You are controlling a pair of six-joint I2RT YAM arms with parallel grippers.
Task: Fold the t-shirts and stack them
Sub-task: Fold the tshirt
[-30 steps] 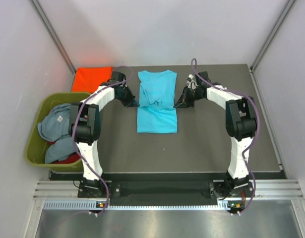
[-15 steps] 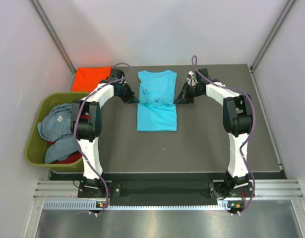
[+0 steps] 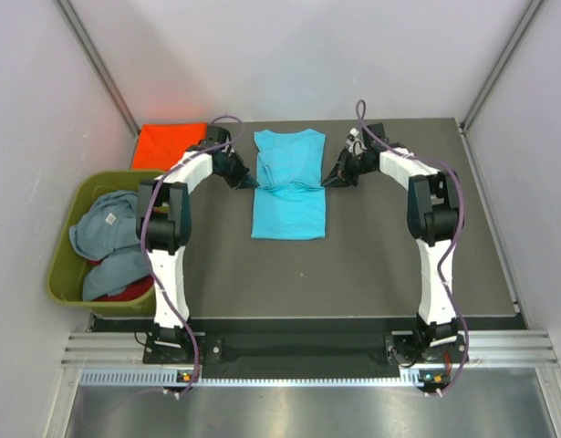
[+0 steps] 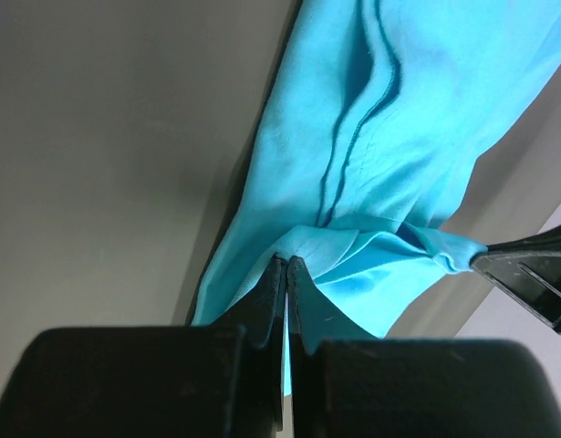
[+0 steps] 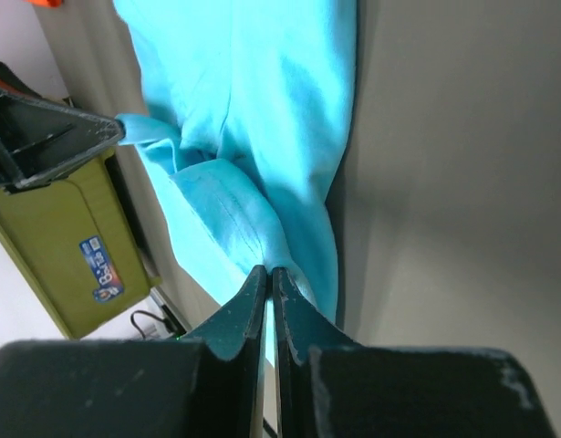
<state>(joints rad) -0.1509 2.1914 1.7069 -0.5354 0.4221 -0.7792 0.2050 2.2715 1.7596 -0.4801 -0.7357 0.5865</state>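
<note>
Tub of olive-green plastic (image 3: pixel 59 260) sits nearest, off the table's left edge, with a grey-blue cloth t-shirt (image 3: pixel 102 228) and a red one (image 3: pixel 129 293) heaped inside. Out on the dark grey table (image 3: pixel 399 255), the bright turquoise short-sleeved t-shirt (image 3: pixel 289 217) lies in the middle, its long axis running straight away from the arm bases, near hem flat. Halfway up it, both arms are on: the left gripper (image 4: pixel 286 265) has its fingers pressed together on a pinch of the left edge, and the right gripper (image 5: pixel 268 272) is clamped the same way on the right edge. They're directly opposite each other, with the cloth puckered between them. Neither arm is nearer; each has its own side. Beyond the fingers the far half lies flat, and I judge that's where the fold must travel, both sides level. Farthest off, the orange-red t-shirt (image 3: pixel 168 144) lies as a flat rectangle at the far left corner.
</note>
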